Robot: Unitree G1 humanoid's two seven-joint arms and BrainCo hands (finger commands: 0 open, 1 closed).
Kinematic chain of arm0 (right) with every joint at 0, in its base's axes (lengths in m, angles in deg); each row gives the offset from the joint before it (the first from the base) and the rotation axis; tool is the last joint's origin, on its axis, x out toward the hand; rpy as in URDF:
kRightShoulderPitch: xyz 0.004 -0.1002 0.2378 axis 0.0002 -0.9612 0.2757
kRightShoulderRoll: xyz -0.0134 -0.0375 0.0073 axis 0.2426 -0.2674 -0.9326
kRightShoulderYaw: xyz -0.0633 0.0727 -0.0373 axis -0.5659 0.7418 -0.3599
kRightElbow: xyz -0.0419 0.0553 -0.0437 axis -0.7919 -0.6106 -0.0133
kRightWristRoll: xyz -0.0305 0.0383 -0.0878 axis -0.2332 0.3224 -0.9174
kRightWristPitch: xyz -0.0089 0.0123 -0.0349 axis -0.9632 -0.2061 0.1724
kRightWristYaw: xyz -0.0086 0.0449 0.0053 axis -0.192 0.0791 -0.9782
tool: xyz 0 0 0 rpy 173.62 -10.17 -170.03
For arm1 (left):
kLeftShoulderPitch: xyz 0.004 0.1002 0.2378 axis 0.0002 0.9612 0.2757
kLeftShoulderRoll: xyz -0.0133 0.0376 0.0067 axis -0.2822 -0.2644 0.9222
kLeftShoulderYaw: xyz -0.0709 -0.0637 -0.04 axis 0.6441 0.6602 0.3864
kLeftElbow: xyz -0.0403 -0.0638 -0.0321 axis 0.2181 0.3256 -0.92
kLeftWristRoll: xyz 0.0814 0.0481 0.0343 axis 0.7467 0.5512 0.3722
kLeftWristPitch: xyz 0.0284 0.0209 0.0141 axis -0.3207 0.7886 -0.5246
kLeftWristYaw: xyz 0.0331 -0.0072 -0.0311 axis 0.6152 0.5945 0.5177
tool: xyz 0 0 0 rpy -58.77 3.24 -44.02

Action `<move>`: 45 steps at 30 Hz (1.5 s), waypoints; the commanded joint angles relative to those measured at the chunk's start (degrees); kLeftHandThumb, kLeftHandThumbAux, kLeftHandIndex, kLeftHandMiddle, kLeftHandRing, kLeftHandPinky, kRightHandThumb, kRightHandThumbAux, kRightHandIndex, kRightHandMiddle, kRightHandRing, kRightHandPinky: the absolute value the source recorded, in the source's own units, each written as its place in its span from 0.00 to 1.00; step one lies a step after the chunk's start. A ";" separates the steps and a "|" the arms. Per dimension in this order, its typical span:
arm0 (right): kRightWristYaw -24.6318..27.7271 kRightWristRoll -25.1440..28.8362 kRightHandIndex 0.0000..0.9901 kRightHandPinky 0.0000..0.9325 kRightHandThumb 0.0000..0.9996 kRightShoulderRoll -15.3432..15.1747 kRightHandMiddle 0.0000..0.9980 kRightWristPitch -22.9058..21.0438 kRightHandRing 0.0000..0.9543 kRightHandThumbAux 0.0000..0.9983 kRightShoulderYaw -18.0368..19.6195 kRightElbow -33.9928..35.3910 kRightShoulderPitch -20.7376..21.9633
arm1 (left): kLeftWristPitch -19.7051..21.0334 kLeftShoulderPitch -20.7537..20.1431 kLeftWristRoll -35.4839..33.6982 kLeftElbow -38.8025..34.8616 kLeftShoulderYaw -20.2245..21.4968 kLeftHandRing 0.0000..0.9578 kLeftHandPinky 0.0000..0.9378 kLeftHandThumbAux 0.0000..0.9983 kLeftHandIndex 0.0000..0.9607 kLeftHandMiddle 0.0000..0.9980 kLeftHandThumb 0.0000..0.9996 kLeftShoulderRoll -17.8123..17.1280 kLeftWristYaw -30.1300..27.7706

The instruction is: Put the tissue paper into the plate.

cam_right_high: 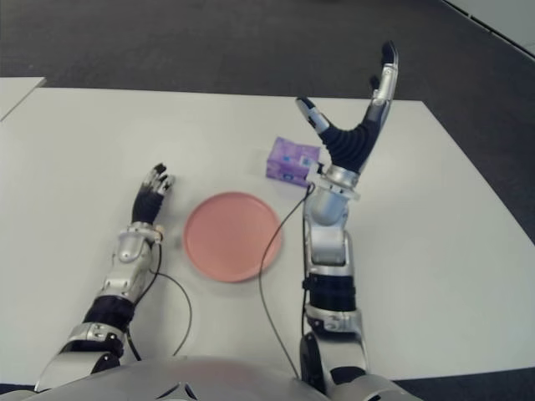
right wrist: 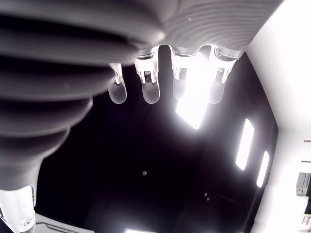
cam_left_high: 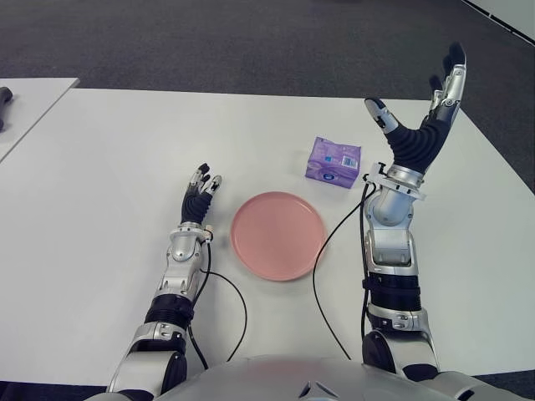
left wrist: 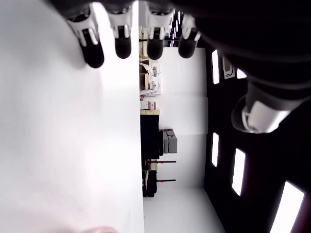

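Observation:
A purple tissue paper pack lies on the white table, just beyond the pink plate, which holds nothing. My right hand is raised above the table to the right of the pack, palm lifted, fingers spread wide and holding nothing. My left hand shows low over the table to the left of the plate, fingers extended and holding nothing. In the right wrist view the fingertips point up toward ceiling lights.
A black cable runs from my right arm past the plate's right rim. Another cable loops near my left forearm. A second table's corner sits at far left. Dark carpet lies beyond the table's far edge.

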 commanded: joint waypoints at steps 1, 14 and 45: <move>-0.10 -0.62 0.07 0.00 0.27 0.23 0.00 -0.97 0.00 0.62 -0.20 0.24 -0.47 | 1.74 0.51 -0.33 0.65 -0.11 0.00 0.00 0.49 0.00 0.00 0.00 0.26 -0.34; 17.30 -29.35 0.00 0.00 0.37 -19.82 0.00 4.73 0.00 0.27 -29.38 -67.42 39.79 | 2.29 0.92 0.38 0.31 -0.52 0.00 0.00 0.47 0.00 0.00 0.00 0.29 0.08; 9.78 -26.35 0.00 0.00 0.38 -19.78 0.00 6.45 0.00 0.27 -36.37 -83.47 47.45 | 2.12 0.95 0.23 0.53 -0.29 0.00 0.00 0.53 0.00 0.00 0.00 1.04 0.54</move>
